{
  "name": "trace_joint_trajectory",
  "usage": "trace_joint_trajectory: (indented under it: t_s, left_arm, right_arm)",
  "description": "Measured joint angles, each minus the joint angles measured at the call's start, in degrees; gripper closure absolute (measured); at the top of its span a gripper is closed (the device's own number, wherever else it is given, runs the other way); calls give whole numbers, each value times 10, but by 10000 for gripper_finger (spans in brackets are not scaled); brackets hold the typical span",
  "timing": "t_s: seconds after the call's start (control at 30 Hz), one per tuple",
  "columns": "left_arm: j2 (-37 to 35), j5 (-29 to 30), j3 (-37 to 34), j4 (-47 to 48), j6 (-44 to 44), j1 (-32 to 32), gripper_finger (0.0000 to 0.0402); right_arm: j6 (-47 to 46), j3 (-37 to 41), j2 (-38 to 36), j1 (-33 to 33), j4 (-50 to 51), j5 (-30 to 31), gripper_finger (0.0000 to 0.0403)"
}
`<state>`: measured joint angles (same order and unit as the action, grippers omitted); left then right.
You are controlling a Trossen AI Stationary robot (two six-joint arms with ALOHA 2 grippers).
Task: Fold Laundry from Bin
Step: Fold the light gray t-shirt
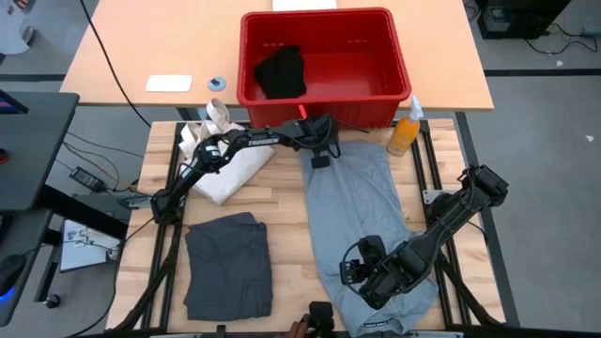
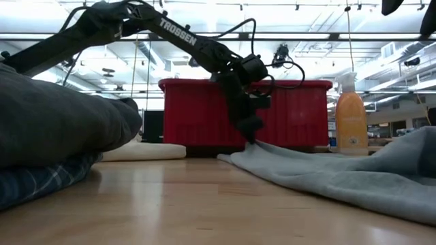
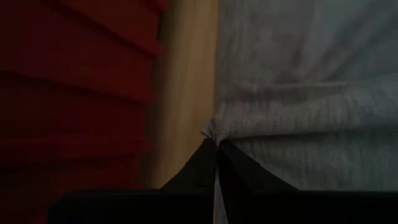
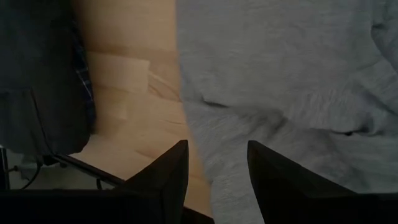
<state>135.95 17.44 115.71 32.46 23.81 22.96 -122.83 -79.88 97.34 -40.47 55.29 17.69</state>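
A light grey garment [image 1: 362, 221] lies spread lengthwise on the wooden table, from the red bin [image 1: 394, 103] toward the near edge. My left gripper [image 1: 320, 156] is shut on its far left corner, just in front of the bin. My right gripper [image 1: 357, 272] hovers open over the garment's near part, and grey cloth shows below its parted fingers [image 4: 177, 165]. A black piece [image 1: 282, 72] lies inside the bin. A folded dark grey piece [image 1: 230, 263] sits at the near left on a plaid piece [image 2: 34, 184]. My left gripper pinches the light grey garment's far left edge [image 3: 210, 129] between its two shut fingers. The fingers slant down at it from the left. The cloth rises to a small peak [image 2: 253, 143] at the pinch, while the rest lies flat on the table.
A cream tote bag [image 1: 221, 164] lies at the far left of the table. An orange spray bottle [image 1: 405, 131] stands beside the bin's near right corner. Bare wood [image 1: 286, 216] shows between the two grey pieces.
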Motion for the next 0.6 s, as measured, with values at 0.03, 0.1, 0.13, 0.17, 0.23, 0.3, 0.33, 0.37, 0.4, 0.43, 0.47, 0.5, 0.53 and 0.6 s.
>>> trace_joint_trajectory:
  t_s: [0.03, 0.1, 0.13, 0.17, 0.23, 0.3, 0.33, 0.37, 0.4, 0.43, 0.47, 0.5, 0.53, 0.6]
  left_arm:
    - [0, 11, 0, 0, 1, 0, 385]
    - [0, 16, 0, 1, 0, 2, 386]
    - [0, 20, 0, 3, 0, 3, 387]
    - [0, 23, 0, 6, -1, 3, 387]
    - [0, 25, 0, 7, -5, 4, 387]
    - [0, 25, 0, 6, -6, 3, 386]
    - [0, 25, 0, 6, -6, 3, 383]
    - [0, 25, 0, 6, -9, 3, 379]
    - [0, 25, 0, 5, -16, 3, 373]
    - [0, 25, 0, 5, -22, 3, 364]
    - [0, 25, 0, 6, -28, 3, 354]
    - [0, 25, 0, 6, -31, 3, 342]
    - [-1, 25, 0, 7, -33, 3, 328]
    - [-4, 25, 0, 15, -34, 3, 296]
  right_arm:
    - [0, 0, 0, 0, 0, 0, 231]
    - [0, 0, 0, 0, -1, 0, 231]
    - [0, 0, 0, 0, -1, 0, 231]
    - [0, 0, 0, 0, -1, 0, 231]
    - [0, 0, 0, 0, -2, 1, 231]
    - [0, 0, 0, 0, -2, 2, 231]
    - [0, 0, 0, 0, -2, 2, 231]
    - [0, 0, 0, 0, -2, 2, 231]
    - [0, 0, 0, 0, -2, 2, 231]
    - [0, 0, 0, 0, -2, 2, 231]
    - [0, 0, 0, 0, -2, 2, 231]
    - [0, 0, 0, 0, -2, 2, 231]
    - [0, 0, 0, 0, -2, 2, 231]
    - [0, 0, 0, 0, -2, 2, 231]
